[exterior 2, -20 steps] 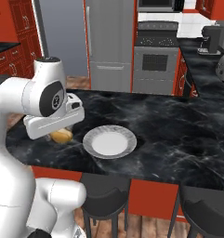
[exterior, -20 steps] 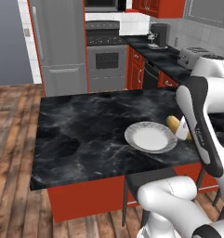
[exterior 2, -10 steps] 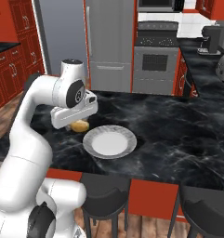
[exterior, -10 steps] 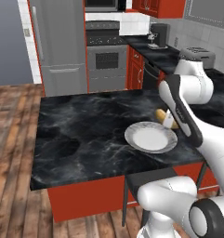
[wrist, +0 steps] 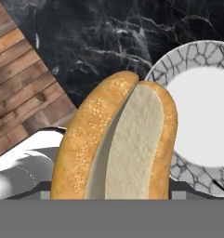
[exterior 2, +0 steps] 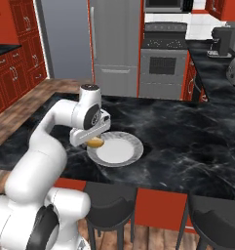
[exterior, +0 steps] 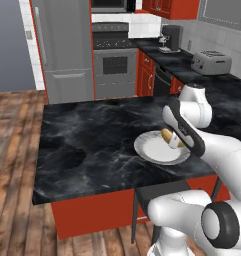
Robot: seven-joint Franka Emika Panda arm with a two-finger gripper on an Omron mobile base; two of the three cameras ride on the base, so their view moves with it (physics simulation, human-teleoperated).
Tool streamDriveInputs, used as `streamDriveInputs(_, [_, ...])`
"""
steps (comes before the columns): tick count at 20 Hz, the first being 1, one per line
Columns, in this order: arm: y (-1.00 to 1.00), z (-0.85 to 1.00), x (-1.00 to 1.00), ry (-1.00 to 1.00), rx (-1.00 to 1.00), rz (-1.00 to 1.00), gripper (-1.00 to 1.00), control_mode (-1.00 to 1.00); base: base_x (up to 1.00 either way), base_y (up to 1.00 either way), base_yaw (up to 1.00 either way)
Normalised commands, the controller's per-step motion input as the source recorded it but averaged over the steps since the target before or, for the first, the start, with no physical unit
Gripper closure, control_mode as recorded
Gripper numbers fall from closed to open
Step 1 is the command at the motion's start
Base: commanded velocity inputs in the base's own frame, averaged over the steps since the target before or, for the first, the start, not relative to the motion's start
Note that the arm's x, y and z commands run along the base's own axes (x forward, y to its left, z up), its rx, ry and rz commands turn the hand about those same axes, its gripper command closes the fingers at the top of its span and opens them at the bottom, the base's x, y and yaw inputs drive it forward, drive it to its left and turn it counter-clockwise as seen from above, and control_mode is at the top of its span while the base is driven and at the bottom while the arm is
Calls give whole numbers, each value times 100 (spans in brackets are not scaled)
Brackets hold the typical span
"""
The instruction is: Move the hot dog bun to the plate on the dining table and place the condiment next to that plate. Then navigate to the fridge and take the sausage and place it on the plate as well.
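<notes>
- One small oblong tan-yellow hot dog bun, split along its length with a pale cut face and a seeded golden crust, sits in the two-finger gripper of the white arm; the jaws stand part-way open, closed on the bun's sides.
- In the hand view the bun stands on end between the jaws, and the fingertips show on either side of its lower end.
- The bun hangs above the rim of the round shallow white-grey plate, at the plate's edge nearest the arm; in the left base view the bun shows over the plate's right part.
- Whether the bun touches the plate cannot be told from any view.
- The plate lies on the glossy black marble top, veined in white, of the large red-based dining table, near the table's front edge on the robot's side and well apart from its far edge.
- In the hand view the plate's wide rim carries a grey crackle pattern around a plain white centre, and the bun covers its left part.
- The tall grey steel-look fridge with a long vertical handle stands shut beyond the table's far edge, beside a steel oven with a window.
- A silver toaster rests on the black counter along the right-hand wall.
- Two dark stools stand against the table's near edge in the right base view.
</notes>
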Motion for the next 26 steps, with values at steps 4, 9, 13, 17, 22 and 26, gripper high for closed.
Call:
streamDriveInputs(4, [0, -33, 14, 0, 0, 0, 100, -100, 0, 0, 0])
streamDriveInputs(9, [0, -24, 34, 3, 0, 0, 100, -100, 0, 0, 0])
streamDriveInputs(13, [0, -16, 47, 1, 0, 0, 100, -100, 0, 0, 0])
streamDriveInputs(17, [0, -13, 37, 0, 0, 0, 100, -100, 0, 0, 0])
streamDriveInputs(22, [0, -34, 51, 0, 0, 0, 100, -100, 0, 0, 0])
streamDriveInputs(26, [0, -29, 47, 0, 0, 0, 100, -100, 0, 0, 0])
